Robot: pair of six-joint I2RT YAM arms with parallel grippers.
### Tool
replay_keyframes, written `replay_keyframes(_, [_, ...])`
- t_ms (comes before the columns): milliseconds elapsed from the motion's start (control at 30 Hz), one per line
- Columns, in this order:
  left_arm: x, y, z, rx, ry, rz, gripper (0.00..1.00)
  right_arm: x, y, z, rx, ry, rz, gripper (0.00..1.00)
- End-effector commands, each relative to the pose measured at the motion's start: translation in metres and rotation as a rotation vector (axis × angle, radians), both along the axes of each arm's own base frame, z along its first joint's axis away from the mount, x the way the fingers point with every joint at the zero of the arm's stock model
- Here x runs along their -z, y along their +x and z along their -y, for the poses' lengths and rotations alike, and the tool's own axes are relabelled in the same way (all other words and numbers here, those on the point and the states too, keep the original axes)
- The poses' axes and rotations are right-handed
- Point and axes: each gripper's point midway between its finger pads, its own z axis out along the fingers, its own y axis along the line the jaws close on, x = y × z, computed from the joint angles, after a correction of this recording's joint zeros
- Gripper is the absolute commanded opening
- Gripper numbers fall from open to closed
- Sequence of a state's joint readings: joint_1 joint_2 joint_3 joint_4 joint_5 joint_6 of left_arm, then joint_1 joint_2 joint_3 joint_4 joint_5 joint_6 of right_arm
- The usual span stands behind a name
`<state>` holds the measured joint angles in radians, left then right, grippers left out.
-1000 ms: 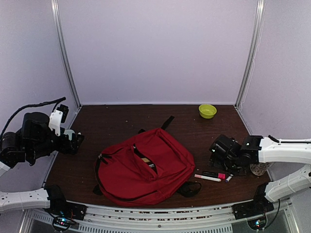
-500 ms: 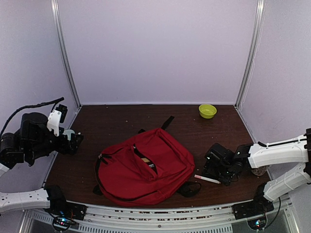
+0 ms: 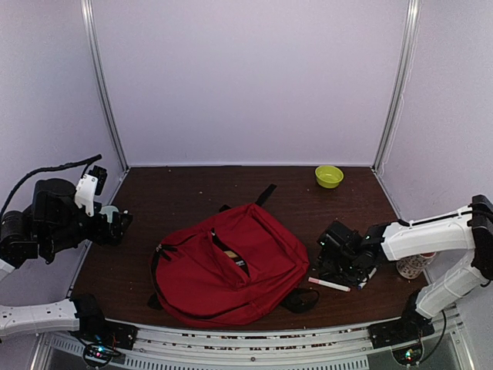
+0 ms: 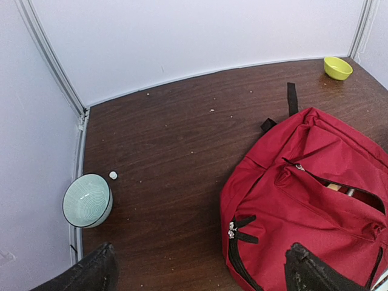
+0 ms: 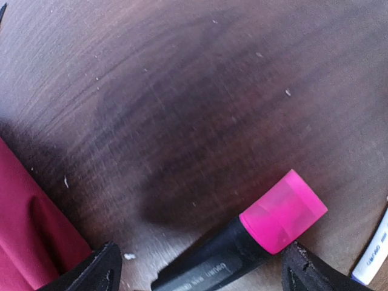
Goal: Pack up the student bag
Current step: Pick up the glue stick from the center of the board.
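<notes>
While its zip gapes, the dark-red student bag (image 3: 231,266) lies flat mid-worktop (image 3: 177,200) near the front edge, with its long axis diagonal and its black top loop (image 3: 266,193) pointing far-right. The left gripper (image 4: 203,267) hangs by the left edge, jaws wide. The right gripper (image 5: 203,267), jaws also wide, straddles a pink-capped black marker (image 5: 242,242) just right of the bag.

The table (image 5: 182,91) is dark wood grain, matt and flecked with pale crumbs. The student bag (image 4: 315,176) is soft matt red cloth with black webbing straps. Just right of the bag, a marker (image 5: 242,242) has a smooth black plastic barrel and a glossy pink cap. Left of the bag, a pale green bowl (image 4: 88,200) looks glazed, with fine rings inside.
</notes>
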<state>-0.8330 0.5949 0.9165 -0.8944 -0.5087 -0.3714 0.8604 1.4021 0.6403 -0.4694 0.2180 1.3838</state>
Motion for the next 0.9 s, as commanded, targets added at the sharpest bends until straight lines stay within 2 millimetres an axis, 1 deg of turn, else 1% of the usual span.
replay_keyframes(0, [-0.005,0.001,0.003,0.016,-0.005,0.014,0.98,0.003,0.013,0.001,-0.031,-0.078,-0.010,0.92])
replay_keyframes(133, [-0.005,0.000,0.003,0.016,-0.006,0.014,0.98,-0.003,0.020,-0.004,-0.041,-0.094,-0.007,0.91])
replay_keyframes(267, [-0.006,0.000,0.002,0.017,-0.011,0.018,0.98,-0.002,0.016,0.001,-0.036,-0.109,-0.019,0.89])
replay_keyframes(500, [-0.007,-0.002,0.002,0.021,-0.017,0.022,0.98,0.002,0.003,0.023,-0.029,-0.201,-0.064,0.71])
replay_keyframes(600, [-0.008,-0.002,0.002,0.022,-0.020,0.024,0.98,0.003,0.004,0.021,-0.053,-0.224,-0.078,0.68])
replay_keyframes(700, [-0.008,-0.002,0.002,0.024,-0.020,0.023,0.98,0.009,0.006,0.017,-0.084,-0.257,-0.112,0.63])
replay_keyframes(867, [-0.008,-0.002,0.002,0.025,-0.021,0.025,0.98,0.015,0.008,0.015,-0.119,-0.298,-0.137,0.49])
